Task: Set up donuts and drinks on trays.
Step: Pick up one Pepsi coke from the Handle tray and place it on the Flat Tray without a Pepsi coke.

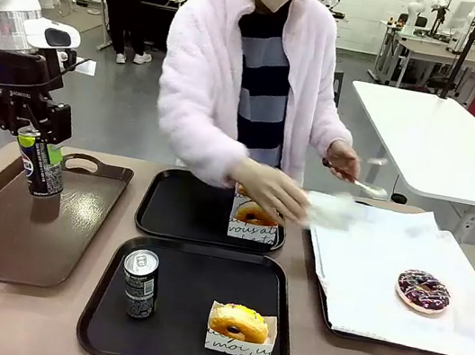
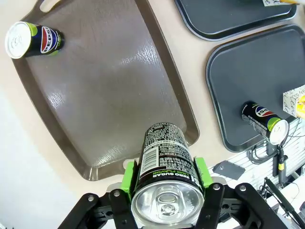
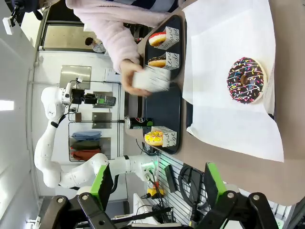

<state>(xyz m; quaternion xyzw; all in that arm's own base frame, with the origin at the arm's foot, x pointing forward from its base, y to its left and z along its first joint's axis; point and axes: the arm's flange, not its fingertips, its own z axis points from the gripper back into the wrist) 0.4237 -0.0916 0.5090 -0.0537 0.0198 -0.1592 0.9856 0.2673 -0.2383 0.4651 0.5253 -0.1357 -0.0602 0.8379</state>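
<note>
half-spread, the left jaws pinch a black can [image 2: 164,157] just under its silver top, with the green pads [image 2: 127,179] pressed on either side of its smooth round wall and white print showing on that wall. the can hangs over the brown tray [image 2: 109,86], which is glossy and fine-grained, with a raised rim and a cut-out handle. the right jaws stand spread wide, their green pads [image 3: 102,183] well apart with nothing between them.

nearest on the tan tabletop [image 1: 12,322] lies the near black tray [image 1: 195,266], matte, nearly square and round-cornered. a slim can [image 1: 140,282] stands upright on its left part. on its right part a yellow-glazed ring donut [image 1: 239,322] sits in a white paper sleeve with black script. to the right, a creased sheet of white paper [image 1: 367,272] lines another tray and bears a dark-glazed donut [image 1: 423,291] with coloured sprinkles.

beyond, the far black tray [image 1: 181,214] holds an orange-glazed donut [image 1: 256,214] in its sleeve, and the right wrist view shows a pink donut [image 3: 157,38] beside it. a second can [image 2: 33,39] stands at the brown tray's far corner, near the handle. a person in a fuzzy pale jacket leans over the tabletop. one hand [image 1: 272,191], blurred, is above the far black tray with an empty sleeve [image 3: 151,78], and the other hand [image 1: 343,159] grips a slim utensil.
</note>
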